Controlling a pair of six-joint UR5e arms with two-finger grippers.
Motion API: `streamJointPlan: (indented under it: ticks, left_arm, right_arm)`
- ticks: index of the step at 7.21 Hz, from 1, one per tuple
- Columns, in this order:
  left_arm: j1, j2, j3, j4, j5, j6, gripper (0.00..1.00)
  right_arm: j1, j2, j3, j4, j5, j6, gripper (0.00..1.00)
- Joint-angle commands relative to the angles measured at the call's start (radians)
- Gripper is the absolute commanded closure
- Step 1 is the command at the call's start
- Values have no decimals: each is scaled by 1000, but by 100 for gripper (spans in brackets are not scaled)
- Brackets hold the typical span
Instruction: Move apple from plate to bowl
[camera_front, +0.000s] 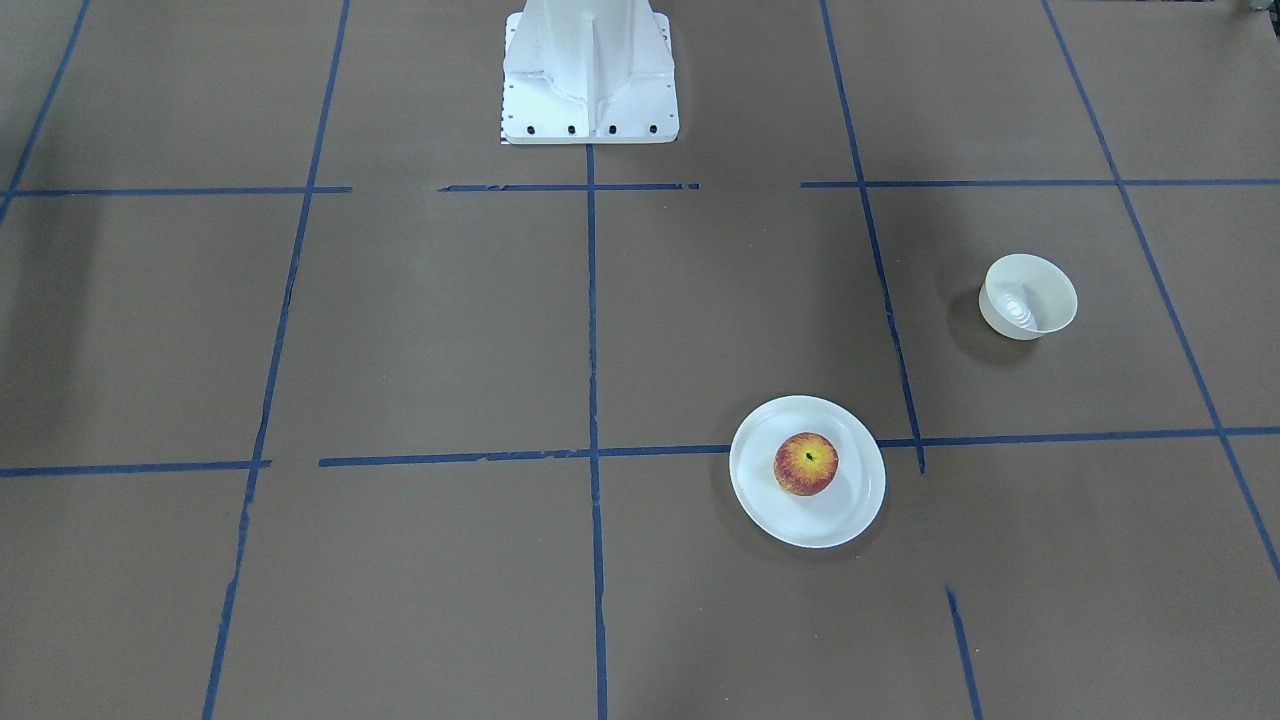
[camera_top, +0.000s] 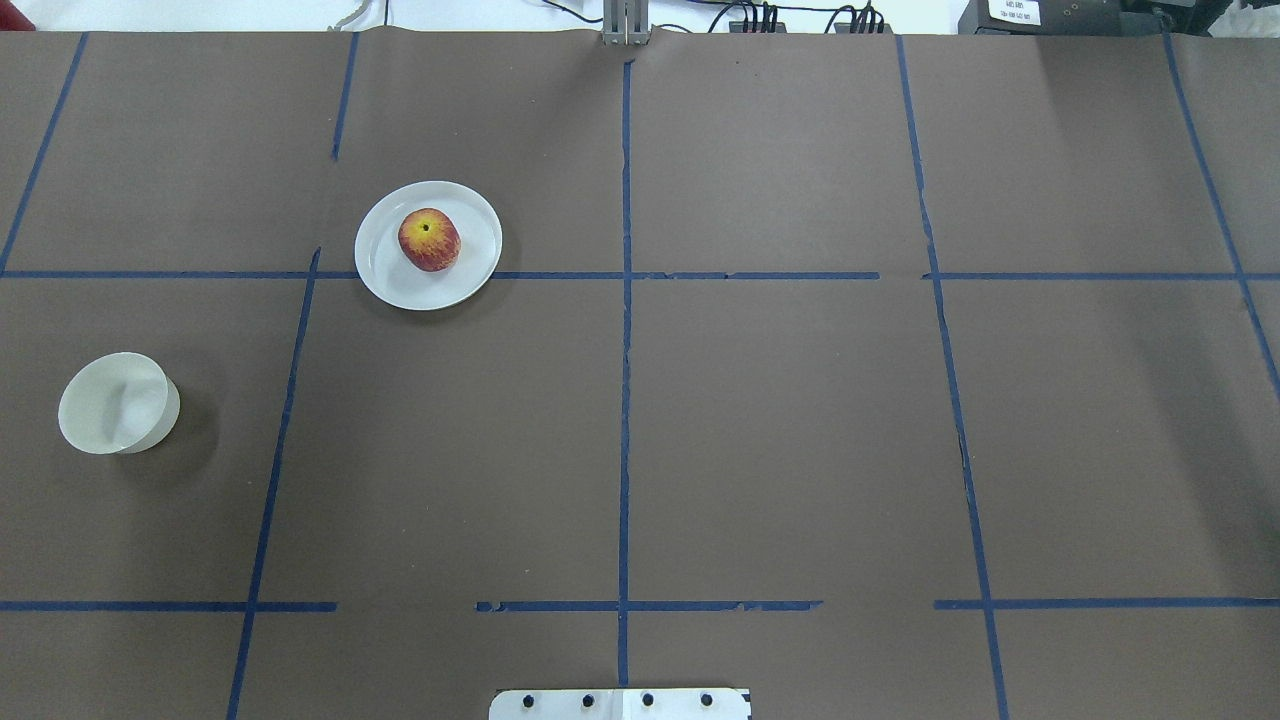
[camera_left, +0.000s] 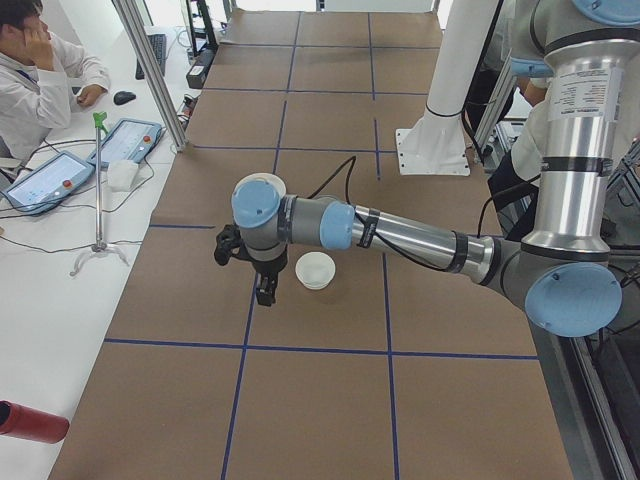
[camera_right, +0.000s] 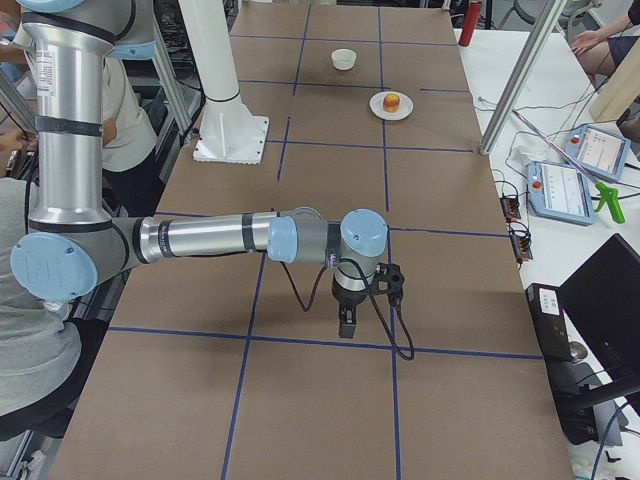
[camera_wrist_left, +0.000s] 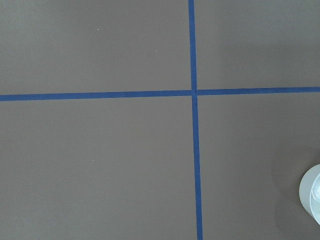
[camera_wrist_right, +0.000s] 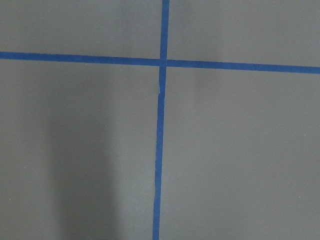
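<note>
**Two hands aloft, apple not yet touched**

Both hands are open. The left hand (camera_left: 263, 290) and the right hand (camera_right: 346, 325) show only in the side views, pointing down above the desk (camera_top: 800, 450). Their fingers are spread, not pressed together. The apple (camera_top: 429, 239) sits dimple up about at the middle of the plate (camera_top: 385, 282). The bowl (camera_top: 118, 403) stands empty and upright, well apart from the plate.

Take the left hand, I would judge, since both things lie on its half. Its own camera catches a sliver of the bowl at the lower right edge and no apple. So the bowl is off to one side of that hand, and the plate probably lies farther from it. Bring the hand over the apple, set the fingers either side of its widest part and come straight down. A smooth round fruit will likely roll away if you pinch it off-centre or too high. Stop short of the plate so you do not tip its rim. Lift well clear before crossing, since the bowl's wall stands taller than the plate's rim, and let go low.

Between plate and bowl you see only desk and blue tape lines (camera_top: 300, 340). The right hand hangs well away from both. An operator (camera_left: 40, 80) and tablets (camera_left: 125, 140) sit beyond the desk's edge, off the path.
</note>
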Motion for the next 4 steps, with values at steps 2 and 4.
streamJointPlan:
  ticks: [2,4]
  left_arm:
    - [374,-245,-68,-13,134,-517,0]
    - [523,-428,28,-42,136,-722,0]
  right_arm:
    - [0,0,1,0,0,-2,0]
    - [0,0,1,0,1,0,0]
